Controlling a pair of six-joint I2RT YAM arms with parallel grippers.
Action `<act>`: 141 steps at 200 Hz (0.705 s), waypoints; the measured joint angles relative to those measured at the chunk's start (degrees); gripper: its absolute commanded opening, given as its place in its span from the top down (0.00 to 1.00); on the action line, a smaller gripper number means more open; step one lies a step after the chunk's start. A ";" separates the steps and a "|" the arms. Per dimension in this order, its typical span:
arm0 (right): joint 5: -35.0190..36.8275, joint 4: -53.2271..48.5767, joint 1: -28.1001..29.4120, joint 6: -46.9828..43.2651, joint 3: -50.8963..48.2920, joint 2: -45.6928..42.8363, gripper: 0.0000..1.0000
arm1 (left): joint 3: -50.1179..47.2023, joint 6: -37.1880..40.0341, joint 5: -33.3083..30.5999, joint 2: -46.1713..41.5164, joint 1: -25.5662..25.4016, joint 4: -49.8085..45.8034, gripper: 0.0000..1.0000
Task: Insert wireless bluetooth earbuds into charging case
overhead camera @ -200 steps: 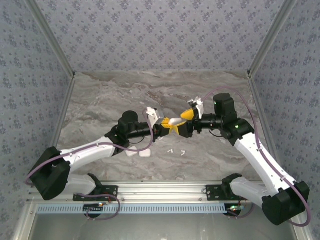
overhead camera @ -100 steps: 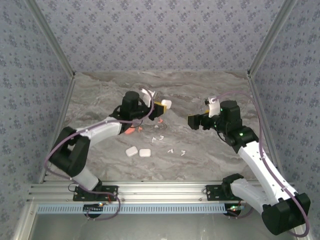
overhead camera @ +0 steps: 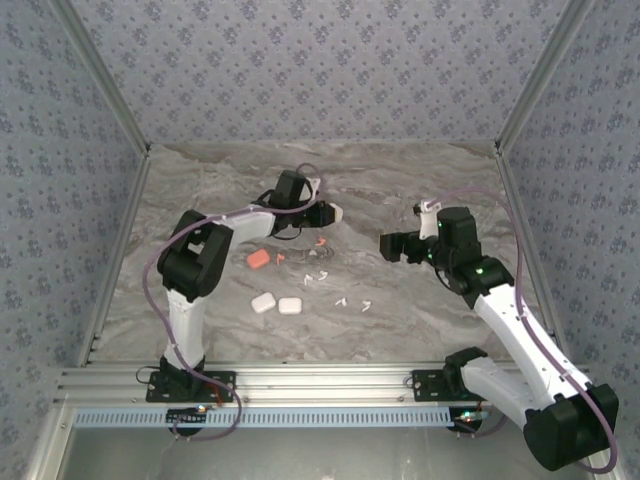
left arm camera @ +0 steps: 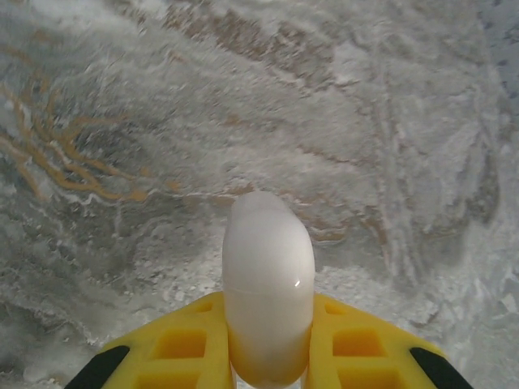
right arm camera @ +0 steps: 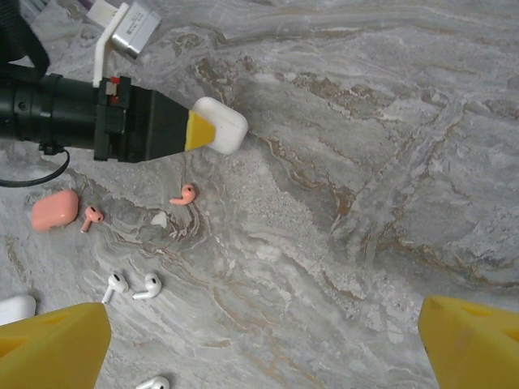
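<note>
The left gripper (right arm camera: 197, 130) has its jaws squeezed tight on a white case (right arm camera: 220, 125). It grips one end, so the other end pokes out past the yellow fingertips (left arm camera: 357, 344). I think it holds the case this way so the free end can be reached. The case looks shut, so the lid may need to open first. The right gripper (overhead camera: 390, 244) has its jaws wide apart with nothing in them. It faces the case across bare table (right arm camera: 365, 162), maybe ready to fetch an earbud. The earbuds (right arm camera: 147, 285) lie loose on the table near the left jaws, off to one side of the right jaws. Most are white, and there are two orange earbuds (right arm camera: 184, 194). A salmon case (right arm camera: 55, 209) sits just beside them. The walls (overhead camera: 330, 70) are well apart from both jaws, so there is lots of room to move.
</note>
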 measured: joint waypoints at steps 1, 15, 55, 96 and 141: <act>0.00 0.02 0.00 0.02 -0.09 0.00 0.00 | 0.07 0.00 -0.02 0.24 0.00 -0.04 0.99; -0.17 0.04 0.00 0.09 -0.87 -0.07 0.00 | 1.01 -0.42 -0.42 1.75 0.00 -0.94 0.96; -0.52 0.46 0.00 0.07 -1.49 -0.35 0.00 | 1.99 -0.96 -1.46 2.80 0.00 -1.77 0.74; -2.23 0.44 -0.33 0.04 -1.46 -0.72 0.00 | 2.14 -1.09 -4.22 2.80 0.02 -3.72 0.60; -7.41 0.79 -2.32 0.04 -1.07 -0.74 0.00 | 1.86 -0.26 -4.94 2.40 1.38 -4.55 0.52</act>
